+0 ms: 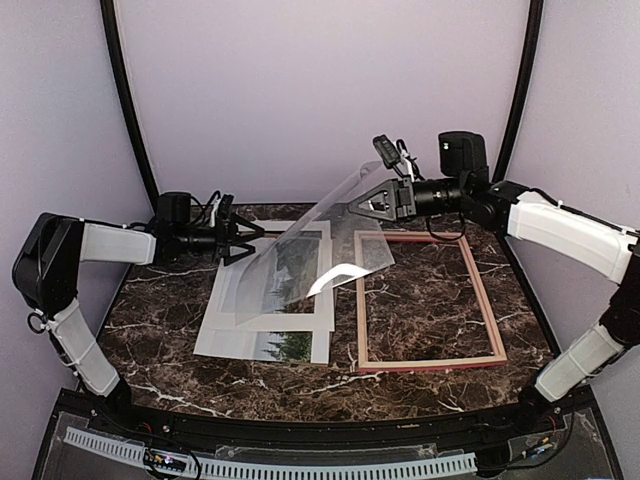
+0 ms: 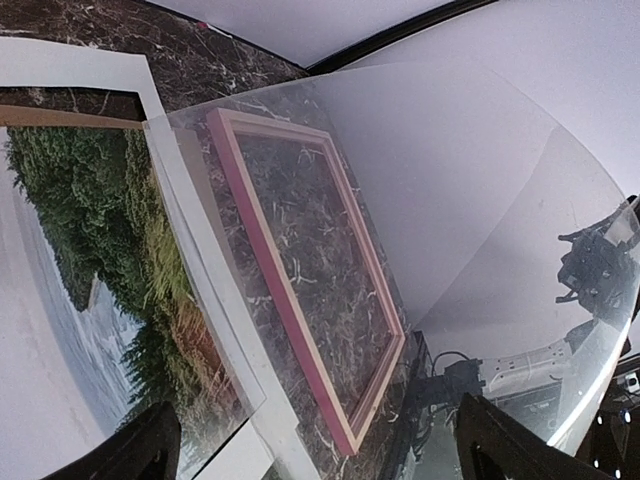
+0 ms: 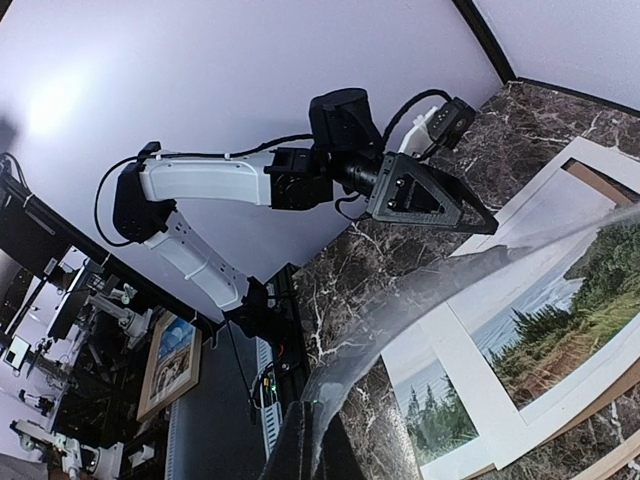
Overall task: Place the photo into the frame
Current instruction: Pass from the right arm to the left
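Note:
The pink-red frame [image 1: 430, 363] lies flat and empty on the right half of the marble table, seen through the sheet in the left wrist view [image 2: 280, 275]. The photo [image 1: 283, 272] lies left of it under a white mat board [image 1: 262, 318], its trees showing through the window [image 2: 90, 220] [image 3: 560, 330]. My right gripper [image 1: 352, 207] [image 3: 322, 440] is shut on the middle of a short edge of a clear plastic sheet [image 1: 300, 250], which hangs bent over the mat and photo. My left gripper [image 1: 250, 247] [image 2: 315, 430] is open at the sheet's far left edge, nothing between its fingers.
A brown hardboard panel [image 2: 60, 117] peeks out under the mat at the back. The dark marble table [image 1: 170, 320] ends at a black rim in front. A grey curved backdrop surrounds the table.

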Controlling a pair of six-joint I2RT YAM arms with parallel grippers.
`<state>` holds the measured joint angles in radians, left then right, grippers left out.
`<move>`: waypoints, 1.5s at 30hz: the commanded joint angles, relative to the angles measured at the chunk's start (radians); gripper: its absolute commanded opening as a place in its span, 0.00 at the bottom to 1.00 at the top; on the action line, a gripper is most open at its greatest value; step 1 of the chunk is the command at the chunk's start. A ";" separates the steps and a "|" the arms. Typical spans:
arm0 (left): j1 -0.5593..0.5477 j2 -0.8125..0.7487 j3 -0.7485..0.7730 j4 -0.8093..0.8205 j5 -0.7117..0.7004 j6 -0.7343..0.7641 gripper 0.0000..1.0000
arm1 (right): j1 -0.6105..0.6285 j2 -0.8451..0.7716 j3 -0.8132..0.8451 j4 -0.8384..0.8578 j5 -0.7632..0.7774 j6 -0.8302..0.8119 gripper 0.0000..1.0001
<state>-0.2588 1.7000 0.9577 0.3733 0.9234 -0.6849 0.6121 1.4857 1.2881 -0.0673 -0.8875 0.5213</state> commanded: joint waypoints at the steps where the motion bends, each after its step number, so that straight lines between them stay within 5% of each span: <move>1: -0.011 0.019 -0.013 0.071 0.058 -0.059 0.99 | -0.005 -0.042 0.000 0.063 -0.036 -0.005 0.00; 16: -0.056 0.102 -0.054 0.408 0.238 -0.301 0.99 | -0.005 -0.096 -0.121 0.144 -0.014 -0.002 0.00; 45: -0.071 0.169 -0.058 0.521 0.255 -0.433 0.99 | -0.004 -0.064 -0.048 0.133 -0.037 -0.019 0.00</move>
<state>-0.3210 1.8626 0.9108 0.8223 1.1469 -1.0855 0.6121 1.4128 1.1938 0.0006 -0.9016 0.5064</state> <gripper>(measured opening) 0.990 0.014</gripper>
